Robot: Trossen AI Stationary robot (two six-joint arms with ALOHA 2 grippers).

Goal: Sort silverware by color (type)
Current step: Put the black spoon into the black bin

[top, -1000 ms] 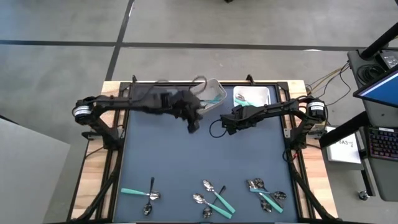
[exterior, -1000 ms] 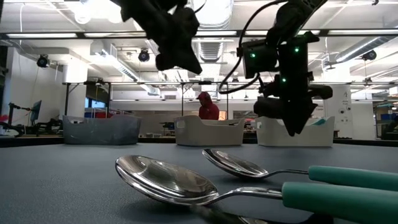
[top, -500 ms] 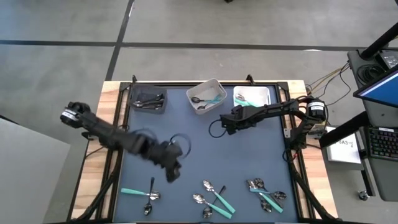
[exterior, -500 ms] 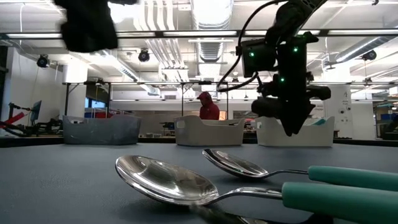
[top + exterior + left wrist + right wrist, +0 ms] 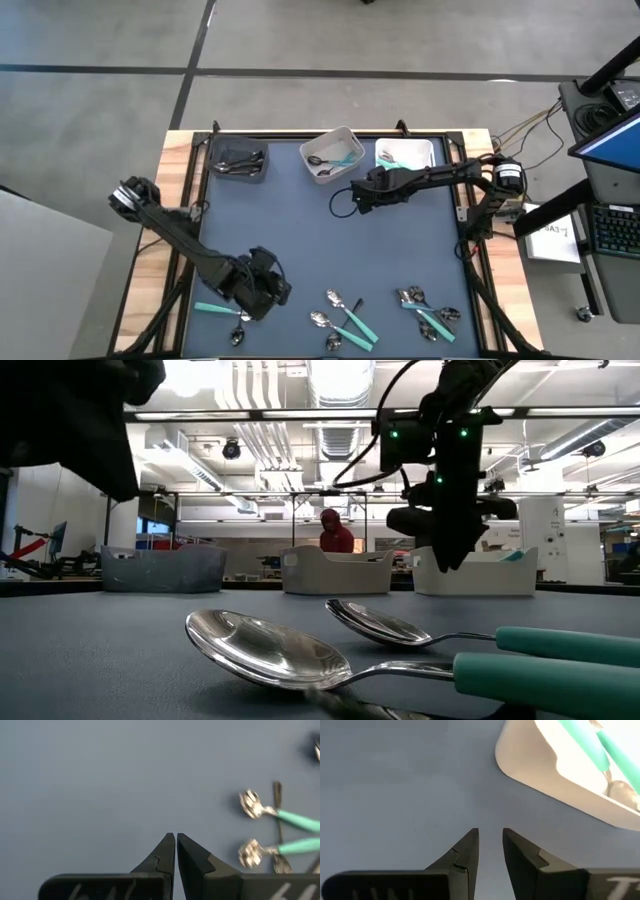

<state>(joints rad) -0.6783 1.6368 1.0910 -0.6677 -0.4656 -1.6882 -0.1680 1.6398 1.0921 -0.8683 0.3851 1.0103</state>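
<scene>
Silverware lies along the table's near edge: a teal-handled piece [image 5: 212,308] and a dark-handled spoon [image 5: 243,300] at the left, one cluster [image 5: 345,318] in the middle, another [image 5: 428,312] at the right. Two teal-handled spoons [image 5: 270,650] fill the low view's foreground. My left gripper [image 5: 278,294] hovers just right of the left pieces, shut and empty; its wrist view shows teal-handled spoons [image 5: 252,804] ahead. My right gripper [image 5: 355,196] hangs over the mat in front of the white bins, slightly open with nothing between its fingers [image 5: 467,847].
Three bins line the far edge: a dark grey bin [image 5: 240,146] with dark pieces, a tilted white bin [image 5: 322,136] with a teal and a dark piece, and a white bin [image 5: 432,155] with teal pieces. The blue mat [image 5: 300,230] between is bare.
My left arm has swung from beside the middle white bin toward the table's near-left part, sinking and rolling its wrist, and now hovers by the left pieces of silverware. Its fingers have stayed shut.
</scene>
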